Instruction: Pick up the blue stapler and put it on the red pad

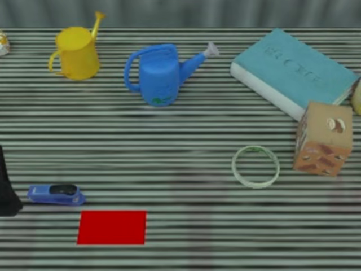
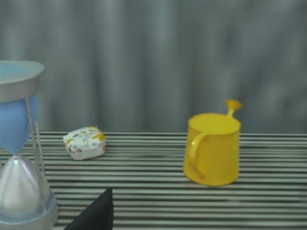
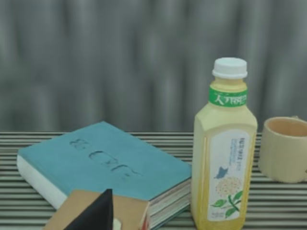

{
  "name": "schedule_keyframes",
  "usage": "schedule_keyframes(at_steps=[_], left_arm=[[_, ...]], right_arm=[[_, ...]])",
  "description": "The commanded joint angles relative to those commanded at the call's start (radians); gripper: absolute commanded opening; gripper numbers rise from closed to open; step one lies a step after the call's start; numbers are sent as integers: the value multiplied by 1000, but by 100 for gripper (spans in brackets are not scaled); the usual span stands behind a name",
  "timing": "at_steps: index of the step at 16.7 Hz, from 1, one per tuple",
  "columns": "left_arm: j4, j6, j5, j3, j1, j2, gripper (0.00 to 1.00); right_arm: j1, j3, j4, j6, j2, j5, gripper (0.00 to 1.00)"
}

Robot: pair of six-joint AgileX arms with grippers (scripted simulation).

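The blue stapler (image 1: pixel 56 195) lies flat near the table's front left, its dark patch facing up. Just in front of it and slightly to its right lies the red pad (image 1: pixel 111 227), a thin bare sheet; the two are apart. My left arm (image 1: pixel 7 189) shows as a dark shape at the table's left edge, just left of the stapler and not touching it. In the left wrist view only a dark corner of my left gripper (image 2: pixel 96 215) shows. My right gripper (image 3: pixel 96 214) likewise shows only a dark corner, above the wooden box, and is out of the top view.
At the back stand a yellow watering can (image 1: pixel 75 52), a blue watering can (image 1: pixel 161 73) and a teal book (image 1: pixel 293 70). A wooden box (image 1: pixel 323 138) and a tape ring (image 1: pixel 255 166) sit at the right. An hourglass (image 2: pixel 19 153), a bottle (image 3: pixel 224 148) and a cup (image 3: pixel 284 148) show in the wrist views.
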Motion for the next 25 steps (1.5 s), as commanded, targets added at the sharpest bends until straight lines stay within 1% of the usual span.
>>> schedule_keyframes(at_steps=[2, 4, 7, 11, 19, 22, 25], left_arm=[[0, 1, 0, 1, 0, 1, 100], [-26, 32, 1, 32, -6, 32, 100], [-118, 157, 2, 144, -23, 160, 100], [-317, 430, 0, 369, -55, 476, 100], [-784, 1056, -4, 869, -133, 1280, 100], [-920, 1238, -3, 1024, -158, 1493, 100], [-1011, 1371, -2, 1141, -175, 1640, 100]], right_arm=[[0, 0, 0, 0, 0, 0, 100], [0, 0, 0, 0, 0, 0, 100], [0, 0, 0, 0, 0, 0, 100], [0, 0, 0, 0, 0, 0, 100], [0, 0, 0, 0, 0, 0, 100], [0, 0, 0, 0, 0, 0, 100], [0, 0, 0, 0, 0, 0, 100]])
